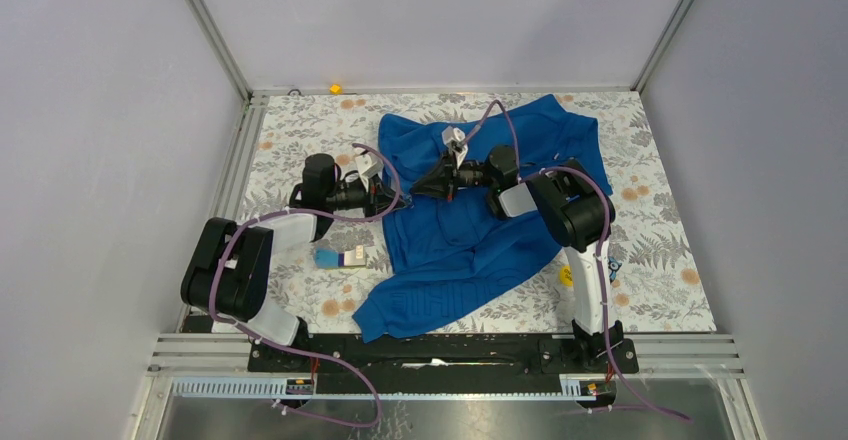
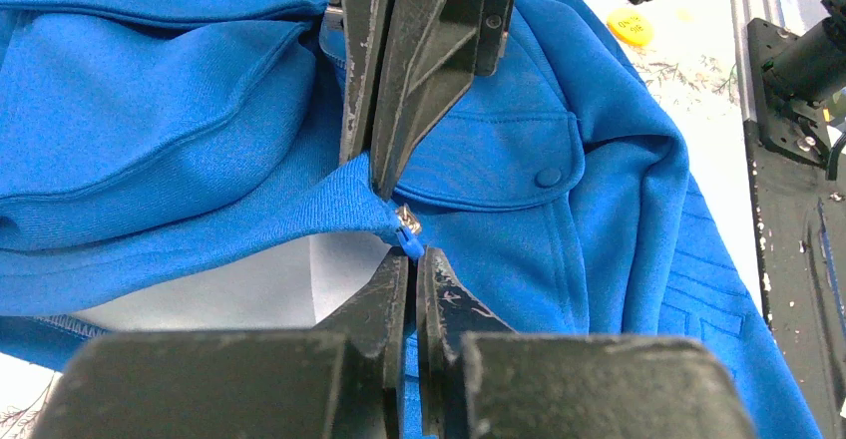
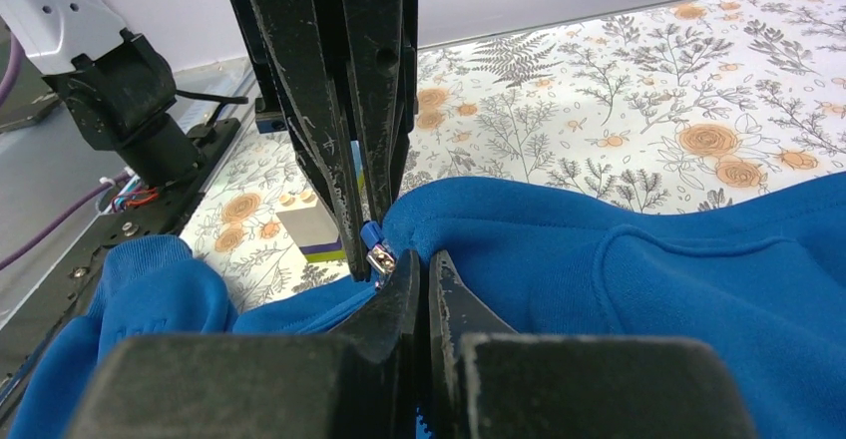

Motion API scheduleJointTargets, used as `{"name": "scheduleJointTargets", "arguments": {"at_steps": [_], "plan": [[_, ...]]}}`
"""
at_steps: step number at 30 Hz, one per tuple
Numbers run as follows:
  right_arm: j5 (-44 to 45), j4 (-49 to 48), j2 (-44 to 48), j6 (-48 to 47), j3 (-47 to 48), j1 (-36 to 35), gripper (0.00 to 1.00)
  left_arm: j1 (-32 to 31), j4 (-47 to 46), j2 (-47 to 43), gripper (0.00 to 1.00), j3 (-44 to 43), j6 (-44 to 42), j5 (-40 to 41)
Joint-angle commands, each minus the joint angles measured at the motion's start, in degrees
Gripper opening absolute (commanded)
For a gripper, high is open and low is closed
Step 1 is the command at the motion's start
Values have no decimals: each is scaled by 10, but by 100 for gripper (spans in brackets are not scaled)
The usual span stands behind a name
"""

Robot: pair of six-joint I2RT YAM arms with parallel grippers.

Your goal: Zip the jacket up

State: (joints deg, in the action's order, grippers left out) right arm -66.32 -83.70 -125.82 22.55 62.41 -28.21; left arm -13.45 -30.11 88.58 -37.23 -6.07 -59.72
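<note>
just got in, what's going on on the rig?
Both arms are working on a blue jacket that lies crumpled on the floral table. The left gripper is shut on the zipper pull. The right gripper is shut on the jacket's edge right beside it, tips nearly meeting. How far it's zipped can't be seen.

matt blue cloth jacket (image 1: 460, 240), scuffed black fingers (image 2: 444, 304), shiny metal slider (image 2: 407, 221)

We look down on the whole table (image 1: 655, 230) from above and behind the arm bases (image 1: 430, 355). Both wrist cameras face each other, very near, sharing the zipper slider (image 2: 407, 223) of the jacket (image 2: 180, 110).
</note>
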Motion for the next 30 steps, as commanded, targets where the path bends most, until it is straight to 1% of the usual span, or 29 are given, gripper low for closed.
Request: {"name": "scheduleJointTargets", "arguments": {"at_steps": [1, 11, 18, 21, 27, 30], "plan": [[6, -105, 36, 21, -19, -29, 0, -5, -52, -5, 0, -14, 11, 8], [23, -109, 58, 8, -50, -39, 0, -5, -51, -12, 0, -9, 7, 62], [28, -111, 62, 7, -56, -37, 0, -5, -75, -21, 0, 8, 9, 95], [27, -112, 54, 18, -45, -37, 0, -5, -100, -17, 0, 14, 23, 85], [50, -116, 47, 19, -36, -40, 0, -7, -113, -2, 0, 10, 40, 26], [45, -118, 42, 15, -28, -50, 0, -10, -114, 11, 0, 4, 49, 9]]}}
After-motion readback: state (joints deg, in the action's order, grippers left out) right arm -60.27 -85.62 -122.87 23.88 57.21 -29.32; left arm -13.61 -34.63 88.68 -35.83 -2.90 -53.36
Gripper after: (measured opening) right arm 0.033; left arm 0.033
